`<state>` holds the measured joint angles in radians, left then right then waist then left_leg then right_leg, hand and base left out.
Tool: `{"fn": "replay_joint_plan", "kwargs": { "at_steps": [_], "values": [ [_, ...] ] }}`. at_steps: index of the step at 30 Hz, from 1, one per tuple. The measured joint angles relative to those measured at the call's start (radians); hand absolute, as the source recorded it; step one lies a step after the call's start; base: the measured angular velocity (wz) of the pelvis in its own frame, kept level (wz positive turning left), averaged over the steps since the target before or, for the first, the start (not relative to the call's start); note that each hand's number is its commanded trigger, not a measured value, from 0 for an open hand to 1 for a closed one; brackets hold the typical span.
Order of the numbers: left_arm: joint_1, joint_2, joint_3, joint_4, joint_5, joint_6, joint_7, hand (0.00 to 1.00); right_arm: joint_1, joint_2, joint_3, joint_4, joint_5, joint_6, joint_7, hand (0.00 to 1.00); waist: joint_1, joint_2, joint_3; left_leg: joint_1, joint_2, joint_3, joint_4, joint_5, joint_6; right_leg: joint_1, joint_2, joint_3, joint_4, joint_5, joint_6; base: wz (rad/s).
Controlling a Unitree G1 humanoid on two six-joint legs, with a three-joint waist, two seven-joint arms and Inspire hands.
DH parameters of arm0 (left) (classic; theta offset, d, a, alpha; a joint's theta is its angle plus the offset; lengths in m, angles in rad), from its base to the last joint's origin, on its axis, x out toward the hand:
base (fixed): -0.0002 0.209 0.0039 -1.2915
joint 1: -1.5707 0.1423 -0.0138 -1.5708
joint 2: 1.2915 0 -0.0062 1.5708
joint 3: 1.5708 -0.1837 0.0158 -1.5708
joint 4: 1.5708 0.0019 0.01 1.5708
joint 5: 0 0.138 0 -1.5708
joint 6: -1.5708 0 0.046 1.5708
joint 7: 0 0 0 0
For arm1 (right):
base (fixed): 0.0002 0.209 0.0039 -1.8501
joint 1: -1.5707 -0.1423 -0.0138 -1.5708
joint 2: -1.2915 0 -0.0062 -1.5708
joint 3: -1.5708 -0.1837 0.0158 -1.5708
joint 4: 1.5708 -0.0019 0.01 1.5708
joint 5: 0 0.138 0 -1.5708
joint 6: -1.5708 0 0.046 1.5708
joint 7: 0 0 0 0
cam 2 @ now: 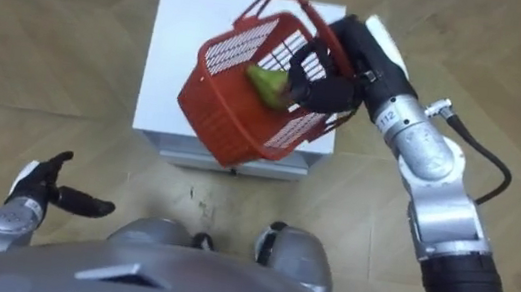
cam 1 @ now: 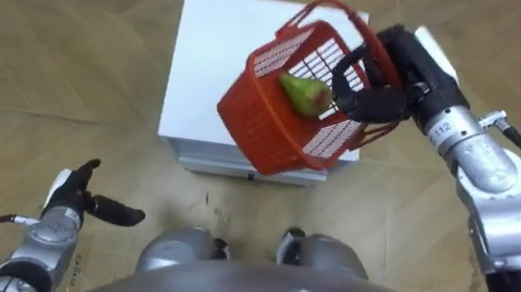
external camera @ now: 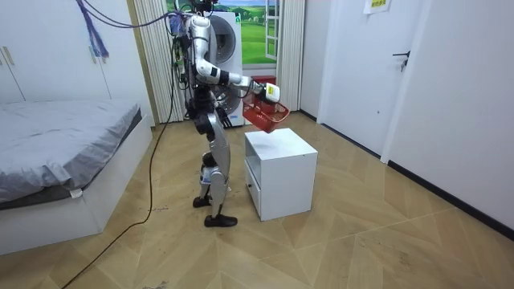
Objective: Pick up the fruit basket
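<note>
A red plastic basket (cam 1: pixel 284 119) hangs tilted in the air above the white cabinet (cam 1: pixel 212 69), with a green pear (cam 1: pixel 304 92) inside it. My right hand (cam 1: pixel 376 93) is shut on the basket's red handle (cam 1: pixel 352 22), fingers curled round it. In the room view the basket (external camera: pixel 265 114) is held out in front of me, clear of the cabinet's top (external camera: pixel 279 143). My left hand (cam 1: pixel 82 201) hangs low at my left side, fingers relaxed and holding nothing.
I stand on a wooden floor (external camera: pixel 361 233) right in front of the cabinet. A bed (external camera: pixel 64 152) lies at the room view's left, and a white wall with a door (external camera: pixel 405 72) is at its right.
</note>
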<state>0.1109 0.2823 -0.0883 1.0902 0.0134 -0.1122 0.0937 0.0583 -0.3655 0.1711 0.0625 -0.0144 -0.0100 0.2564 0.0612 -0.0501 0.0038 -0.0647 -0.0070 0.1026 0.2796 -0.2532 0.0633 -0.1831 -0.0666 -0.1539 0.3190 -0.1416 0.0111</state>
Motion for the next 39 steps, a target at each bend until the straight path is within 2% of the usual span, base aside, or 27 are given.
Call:
{"fn": "replay_joint_plan", "kwargs": {
  "at_steps": [6, 8, 14, 15, 16, 17, 18, 19, 22, 23, 24, 25, 29, 32, 39],
  "values": [
    [0.033, -0.008, 0.011, 0.004, 0.0, 0.02, -0.002, 0.0, -0.001, 0.005, 0.001, -0.004, 0.013, -0.001, 0.008, 1.0, 0.018, -0.002, 0.0002, 0.059, 0.017, -0.001, -0.049, 0.007, -0.012, 0.079, 0.027, -0.013, -0.096, 0.003, -0.004, 0.02],
    [0.035, -0.008, 0.011, 0.003, 0.0, 0.025, -0.003, 0.0, -0.01, 0.007, 0.004, -0.005, 0.013, -0.002, 0.007, 1.0, 0.022, -0.002, 0.0001, 0.048, 0.02, 0.001, -0.047, 0.007, -0.012, 0.084, 0.029, -0.013, -0.111, 0.007, -0.01, 0.02],
    [0.031, -0.016, 0.01, -0.007, -0.001, 0.042, -0.011, 0.0, -0.036, 0.013, 0.009, 0.017, 0.032, -0.007, -0.028, 1.0, 0.023, -0.003, 0.0016, 0.032, 0.021, 0.012, -0.027, 0.009, -0.016, 0.096, 0.028, -0.008, -0.138, 0.012, -0.01, 0.17],
    [0.018, -0.015, 0.004, 0.005, -0.006, 0.041, -0.015, 0.0, -0.046, 0.025, 0.018, 0.059, 0.042, -0.02, -0.052, 1.0, 0.021, -0.029, 0.0171, -0.055, 0.013, 0.046, 0.099, -0.016, -0.057, 0.112, -0.001, 0.068, -0.158, 0.021, -0.007, 0.63],
    [0.003, -0.018, -0.005, 0.006, -0.01, 0.04, -0.018, 0.0, -0.051, 0.039, 0.021, 0.107, 0.056, -0.023, -0.075, 1.0, 0.021, -0.043, 0.0188, -0.147, 0.015, 0.055, 0.058, -0.011, -0.067, 0.104, -0.014, 0.127, -0.172, 0.026, 0.004, 0.87],
    [-0.009, -0.019, -0.014, -0.007, 0.001, 0.036, -0.019, 0.0, -0.055, 0.041, 0.005, 0.145, 0.055, -0.019, -0.085, 1.0, 0.03, -0.035, 0.0167, -0.242, 0.05, 0.077, 0.031, 0.108, -0.007, 0.072, -0.012, 0.122, -0.152, 0.006, 0.032, 0.56],
    [-0.008, -0.018, -0.012, -0.007, 0.0, 0.036, -0.016, 0.0, -0.058, 0.057, 0.007, 0.165, 0.052, -0.013, -0.09, 1.0, 0.052, -0.045, 0.0113, -0.251, 0.048, 0.098, 0.049, 0.114, -0.015, 0.052, -0.021, 0.12, -0.139, -0.007, 0.053, 0.27],
    [-0.008, -0.024, -0.012, 0.005, -0.001, 0.04, -0.013, 0.0, -0.057, 0.065, 0.018, 0.178, 0.046, -0.011, -0.087, 1.0, 0.066, -0.038, 0.0159, -0.256, 0.048, 0.111, 0.038, 0.115, -0.013, 0.039, -0.023, 0.067, -0.133, -0.002, 0.06, 0.05],
    [0.003, -0.023, -0.006, 0.059, 0.009, 0.04, -0.013, 0.0, -0.062, 0.09, 0.028, 0.249, 0.018, -0.024, -0.082, 1.0, 0.089, -0.028, 0.0188, -0.255, 0.041, 0.109, 0.023, 0.116, -0.009, 0.039, -0.021, -0.027, -0.15, 0.009, 0.055, 0.08],
    [0.008, -0.023, -0.003, 0.066, 0.012, 0.041, -0.014, 0.0, -0.062, 0.09, 0.03, 0.254, 0.015, -0.024, -0.083, 1.0, 0.089, -0.026, 0.0195, -0.257, 0.039, 0.107, 0.022, 0.116, -0.009, 0.04, -0.021, -0.032, -0.153, 0.009, 0.055, 0.0],
    [0.017, -0.027, -0.002, 0.077, 0.019, 0.043, -0.02, 0.0, -0.07, 0.089, 0.034, 0.276, 0.015, -0.025, -0.083, 1.0, 0.085, -0.012, 0.0228, -0.259, 0.038, 0.102, 0.019, 0.116, -0.009, 0.04, -0.02, -0.041, -0.153, 0.008, 0.054, 0.0],
    [0.021, -0.031, -0.002, 0.08, 0.02, 0.049, -0.029, 0.0, -0.075, 0.087, 0.036, 0.305, 0.016, -0.025, -0.083, 1.0, 0.084, -0.001, 0.0223, -0.258, 0.038, 0.1, 0.015, 0.116, -0.009, 0.04, -0.019, -0.044, -0.151, 0.007, 0.052, 0.0],
    [0.036, -0.034, 0.003, 0.069, 0.027, 0.049, -0.048, 0.0, -0.074, 0.087, 0.046, 0.331, 0.016, -0.027, -0.065, 1.0, 0.08, 0.014, 0.0141, -0.266, 0.035, 0.099, -0.011, 0.128, -0.011, 0.017, -0.02, -0.062, -0.148, 0.002, 0.044, -0.09],
    [0.036, -0.035, 0.008, 0.071, 0.04, 0.048, -0.06, 0.0, -0.077, 0.086, 0.046, 0.371, 0.018, -0.055, -0.062, 1.0, 0.077, 0.014, 0.0126, -0.268, 0.039, 0.1, -0.012, 0.135, -0.013, 0.005, -0.02, -0.093, -0.14, 0.004, 0.036, 0.0],
    [0.056, -0.035, 0.007, 0.074, 0.04, 0.05, -0.066, 0.0, -0.076, 0.092, 0.046, 0.436, 0.007, -0.069, -0.093, 1.0, 0.075, 0.004, 0.0073, -0.293, 0.047, 0.11, -0.004, 0.137, -0.011, -0.028, -0.023, -0.122, -0.113, 0.006, 0.031, -0.05]
  ]
}}
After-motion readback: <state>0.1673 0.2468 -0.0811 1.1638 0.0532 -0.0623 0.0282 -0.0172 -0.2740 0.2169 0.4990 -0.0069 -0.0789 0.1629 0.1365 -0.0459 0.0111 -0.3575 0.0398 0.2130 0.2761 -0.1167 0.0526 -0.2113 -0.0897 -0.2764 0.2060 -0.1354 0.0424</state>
